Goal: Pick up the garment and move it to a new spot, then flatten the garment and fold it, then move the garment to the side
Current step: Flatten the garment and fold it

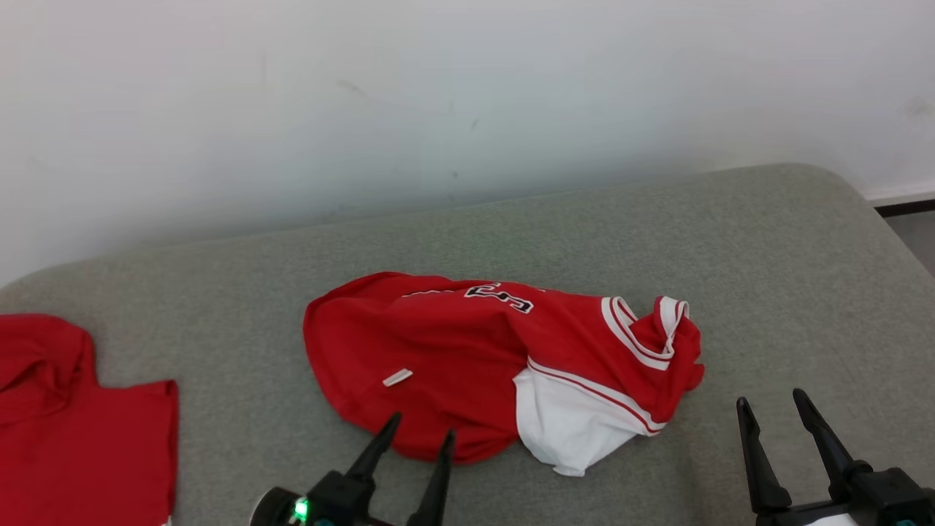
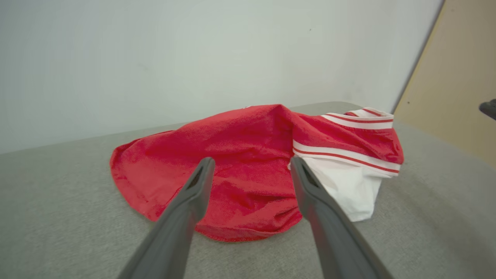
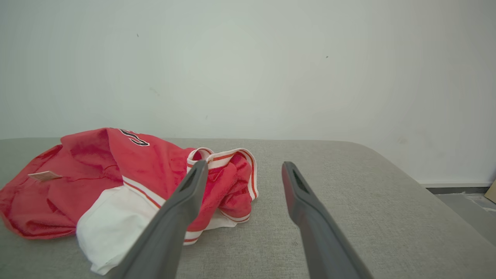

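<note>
Cloth in a crumpled red heap, the garment lies near the middle of the grey padded surface, which runs back to a pale wall. It is not spread flat. The red body bulges and folds over itself, a white sleeve pokes out at its near right edge, and red-and-white striped trim bunches up at its right end. Part of the black, white-outlined lettering shows on a fold at the far side, too creased to read. A small white tag sits on the red fabric toward the left. The left gripper comes up from the lower edge of the head view with its two dark fingers spread apart and nothing between them. Their tips lie over the garment's near red hem, though whether they touch the fabric cannot be told. In the left wrist view the same fingers point at the red body, with the white sleeve beside one finger. The right gripper stands at the lower right, also wide open and empty, over bare padding just beside the garment's right end and clear of it. A second piece of red cloth lies at the surface's left edge, well apart from the garment. Beyond the surface's right end a strip of grey floor meets the wall.
</note>
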Robot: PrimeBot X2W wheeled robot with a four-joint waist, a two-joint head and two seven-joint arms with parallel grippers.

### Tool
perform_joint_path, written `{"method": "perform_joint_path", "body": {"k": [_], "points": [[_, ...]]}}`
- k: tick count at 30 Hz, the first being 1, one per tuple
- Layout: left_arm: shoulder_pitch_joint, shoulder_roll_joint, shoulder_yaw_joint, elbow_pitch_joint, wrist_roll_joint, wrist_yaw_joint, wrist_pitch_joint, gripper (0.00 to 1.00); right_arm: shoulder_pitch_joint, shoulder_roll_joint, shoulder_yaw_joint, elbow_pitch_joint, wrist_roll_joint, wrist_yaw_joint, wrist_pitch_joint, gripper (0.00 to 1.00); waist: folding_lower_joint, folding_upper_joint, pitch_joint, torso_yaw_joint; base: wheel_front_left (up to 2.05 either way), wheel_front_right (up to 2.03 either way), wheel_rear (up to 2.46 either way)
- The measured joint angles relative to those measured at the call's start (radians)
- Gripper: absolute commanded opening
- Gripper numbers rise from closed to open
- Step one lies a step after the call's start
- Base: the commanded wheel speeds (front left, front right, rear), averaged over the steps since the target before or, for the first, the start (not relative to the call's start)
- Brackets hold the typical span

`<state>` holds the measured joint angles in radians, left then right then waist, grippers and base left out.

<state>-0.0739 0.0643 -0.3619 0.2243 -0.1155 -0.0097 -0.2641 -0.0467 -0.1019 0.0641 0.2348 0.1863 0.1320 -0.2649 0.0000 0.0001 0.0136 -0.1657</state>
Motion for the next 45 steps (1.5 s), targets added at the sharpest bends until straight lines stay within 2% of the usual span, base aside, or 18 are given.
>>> {"method": "perform_joint_path", "body": {"k": [5, 12, 18, 21, 24, 25, 26, 31, 37, 42, 44, 45], "points": [[-0.115, -0.011, -0.100, 0.093, 0.029, -0.024, 0.018, 1.00, -0.028, 0.003, 0.017, -0.006, 0.003, 0.000, 0.000, 1.00, 0.0000, 0.0000, 0.024, -0.068, 0.00, 0.00, 0.00], [-0.212, -0.016, -0.198, 0.229, 0.040, -0.022, 0.077, 1.00, -0.050, 0.021, 0.027, -0.006, 0.019, 0.000, 0.000, 1.00, 0.0000, 0.0000, 0.065, -0.177, 0.00, 0.00, 0.00], [-0.237, -0.016, -0.217, 0.350, 0.044, 0.013, 0.123, 1.00, -0.056, 0.034, 0.019, -0.008, 0.029, 0.000, 0.000, 1.00, 0.0000, 0.0000, 0.098, -0.254, 0.00, 0.00, 0.00], [-0.263, -0.010, -0.216, 0.403, 0.055, 0.037, 0.137, 1.00, -0.060, 0.036, 0.016, -0.013, 0.030, 0.000, 0.000, 1.00, 0.0000, 0.0000, 0.117, -0.277, 0.00, 0.00, 0.00], [-0.294, -0.002, -0.219, 0.449, 0.063, 0.043, 0.143, 1.00, -0.073, 0.040, 0.015, -0.017, 0.034, 0.000, 0.000, 1.00, 0.0000, 0.0000, 0.136, -0.293, 0.00, 0.00, 0.00], [-0.305, -0.003, -0.219, 0.460, 0.063, 0.043, 0.149, 0.43, -0.075, 0.040, 0.014, -0.018, 0.034, 0.000, 0.000, 1.00, 0.0000, 0.0000, 0.141, -0.296, 0.00, 0.00, 0.00], [-0.316, -0.005, -0.216, 0.468, 0.062, 0.043, 0.150, 0.00, -0.075, 0.041, 0.013, -0.019, 0.034, 0.000, 0.000, 1.00, 0.0000, 0.0000, 0.146, -0.299, 0.00, 0.00, 0.00], [-0.340, -0.007, -0.213, 0.457, 0.003, -0.012, 0.202, 0.00, -0.072, 0.044, 0.000, -0.018, 0.034, 0.000, 0.000, 1.00, 0.0000, 0.0000, 0.154, -0.294, 0.00, 0.00, 0.00], [-0.337, -0.015, -0.311, 0.289, -0.051, -0.078, 0.333, 0.00, -0.070, 0.046, -0.001, -0.009, 0.033, 0.000, 0.000, 1.00, 0.0000, 0.0000, 0.144, -0.274, 0.00, 0.00, 0.00], [-0.338, -0.016, -0.422, 0.143, -0.102, -0.087, 0.432, 0.00, -0.072, 0.047, 0.008, -0.003, 0.033, 0.000, 0.000, 1.00, 0.0000, 0.0000, 0.131, -0.268, 0.00, 0.00, 0.00], [-0.339, -0.015, -0.466, 0.112, -0.116, -0.076, 0.446, 0.00, -0.073, 0.048, 0.014, 0.001, 0.033, 0.000, 0.000, 1.00, 0.0000, 0.0000, 0.129, -0.268, 0.00, 0.00, 0.00], [-0.341, -0.015, -0.488, 0.103, -0.129, -0.071, 0.448, 0.20, -0.073, 0.048, 0.017, 0.003, 0.033, 0.000, 0.000, 1.00, 0.0000, 0.0000, 0.128, -0.269, 0.00, 0.00, 0.00]]}}
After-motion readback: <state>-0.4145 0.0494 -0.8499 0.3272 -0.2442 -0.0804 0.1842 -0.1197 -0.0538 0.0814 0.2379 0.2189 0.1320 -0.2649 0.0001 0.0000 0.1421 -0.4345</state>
